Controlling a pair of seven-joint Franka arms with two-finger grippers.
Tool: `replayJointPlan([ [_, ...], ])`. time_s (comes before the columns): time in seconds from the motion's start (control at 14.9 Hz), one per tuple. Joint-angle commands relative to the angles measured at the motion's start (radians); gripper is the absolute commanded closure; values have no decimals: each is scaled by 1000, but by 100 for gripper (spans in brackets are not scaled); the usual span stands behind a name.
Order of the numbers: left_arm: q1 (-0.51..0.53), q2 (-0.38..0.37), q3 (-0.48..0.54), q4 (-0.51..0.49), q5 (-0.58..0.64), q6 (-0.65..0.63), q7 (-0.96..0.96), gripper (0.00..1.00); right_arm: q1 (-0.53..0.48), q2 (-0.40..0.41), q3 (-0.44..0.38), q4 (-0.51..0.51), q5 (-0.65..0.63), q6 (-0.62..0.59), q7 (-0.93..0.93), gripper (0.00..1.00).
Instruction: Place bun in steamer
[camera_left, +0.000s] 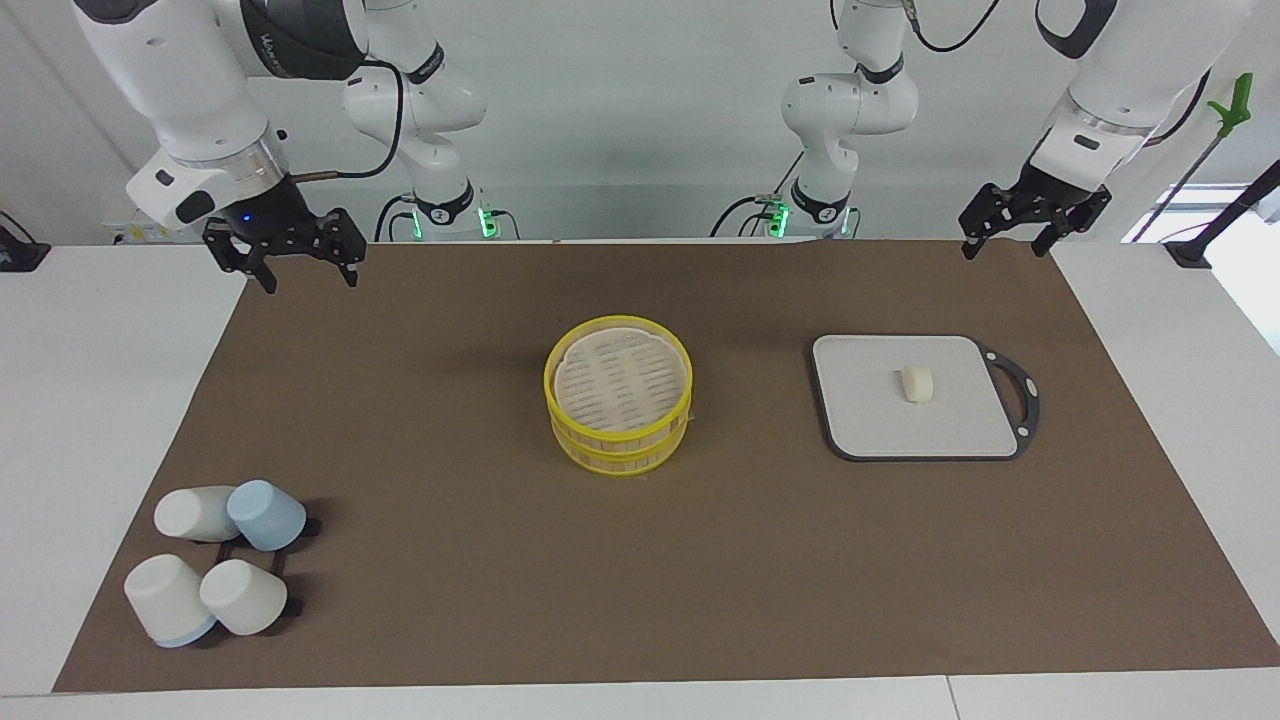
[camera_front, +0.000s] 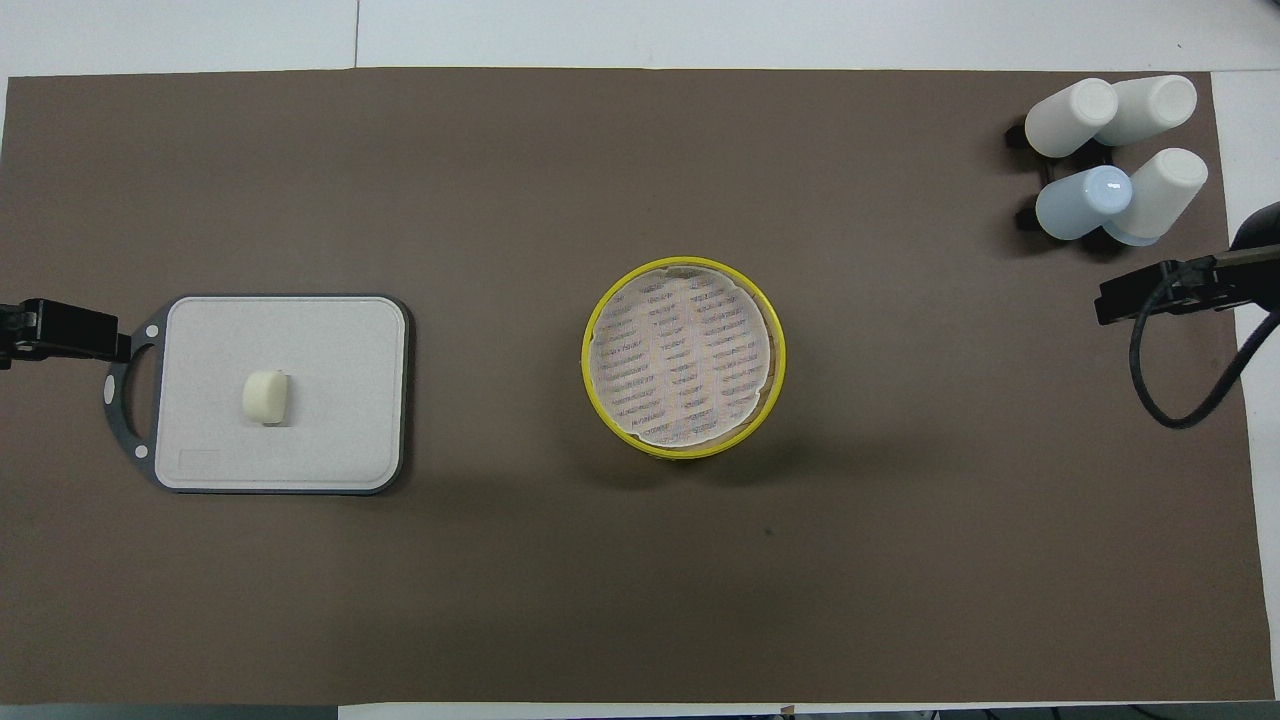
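The bun (camera_left: 917, 384) lies on its side on a grey board (camera_left: 870, 425) toward the left arm's end of the bench, beside the empty steamer (camera_left: 619, 432). The open left end effector (camera_left: 1032, 222) hangs nearest it; the right end effector (camera_left: 285, 258), open, waits well apart

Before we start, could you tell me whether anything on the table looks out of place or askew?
Only the four cups at the right arm's end: they lean at different angles on a black rack instead of standing upright.
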Motion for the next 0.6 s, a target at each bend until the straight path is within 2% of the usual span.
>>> replayJointPlan([
  [0.0, -9, -26, 9, -29, -11, 3, 11, 0, -15, -6, 8, -3, 11, -7, -3, 0],
  [0.27, -9, -28, 9, -29, -11, 3, 11, 0, -15, -12, 13, -16, 18, 14, -6, 0],
  [0.4, -7, -28, 9, -34, -11, 7, 11, 0, -14, -10, 84, -20, 13, 56, 9, 0],
  [0.54, -3, -49, 11, -98, -11, 64, 13, 0, -14, 5, 154, -13, 25, 83, 195, 0],
])
